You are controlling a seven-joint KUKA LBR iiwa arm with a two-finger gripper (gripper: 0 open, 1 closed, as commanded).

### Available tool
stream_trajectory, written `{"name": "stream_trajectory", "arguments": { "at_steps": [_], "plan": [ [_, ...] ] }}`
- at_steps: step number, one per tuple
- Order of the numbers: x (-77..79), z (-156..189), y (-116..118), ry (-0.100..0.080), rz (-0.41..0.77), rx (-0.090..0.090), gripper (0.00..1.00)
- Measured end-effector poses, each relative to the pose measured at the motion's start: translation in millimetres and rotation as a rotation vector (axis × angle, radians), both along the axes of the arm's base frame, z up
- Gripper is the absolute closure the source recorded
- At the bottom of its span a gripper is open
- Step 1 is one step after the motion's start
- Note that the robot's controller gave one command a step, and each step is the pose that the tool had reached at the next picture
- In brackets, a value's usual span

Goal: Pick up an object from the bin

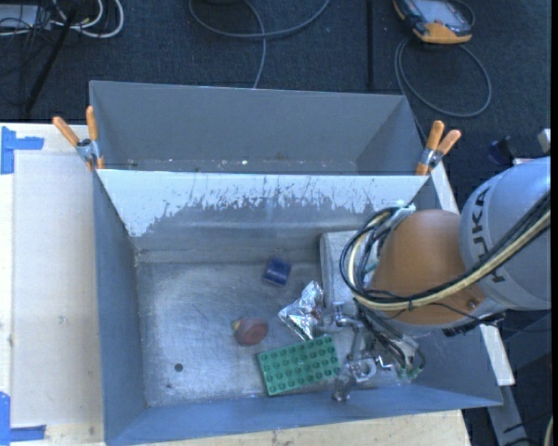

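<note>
A: Where is the gripper (pixel 358 372) now?

B: Low over the floor of the bin (pixel 186 314), towards 4 o'clock of it. Whether it is wide or narrow I cannot tell; the metal parts down there run together. Nothing shows as held.

A: And what is nearest?

B: A green studded plate (pixel 298 364), lying flat and a bit askew, at the gripper's 9 o'clock, with its right edge just beside the gripper or touching it. A crumpled foil (pixel 303 308) sits at 11 o'clock, just above the plate's top corner. A reddish-brown lump (pixel 251 331) is further off at 10 o'clock, and a blue block (pixel 277 270) is well apart, beyond the foil.

A: How would the plate handle?

B: I judge it light, stiff and smooth: thin plastic that won't bend or break, but could slide on the metal floor. Lying flat, it offers little height to grip, so I would take it across a short edge or a corner. The studs should give some purchase. The foil would be easier to grab, though it would crush.
</note>
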State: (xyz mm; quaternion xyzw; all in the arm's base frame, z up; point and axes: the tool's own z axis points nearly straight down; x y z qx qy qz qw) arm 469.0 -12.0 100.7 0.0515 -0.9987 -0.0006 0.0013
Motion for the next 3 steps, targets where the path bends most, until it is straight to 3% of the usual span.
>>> {"name": "stream_trajectory", "arguments": {
  "at_steps": [1, 2, 3],
  "plan": [
    [6.1, -27, -1, -0.021, -0.054, 0.001, 0.0],
    [8.4, -27, 18, -0.025, 0.091, -0.005, 0.0],
    [6.8, -27, 20, -0.019, 0.094, -0.003, 1.0]
  ]
}}
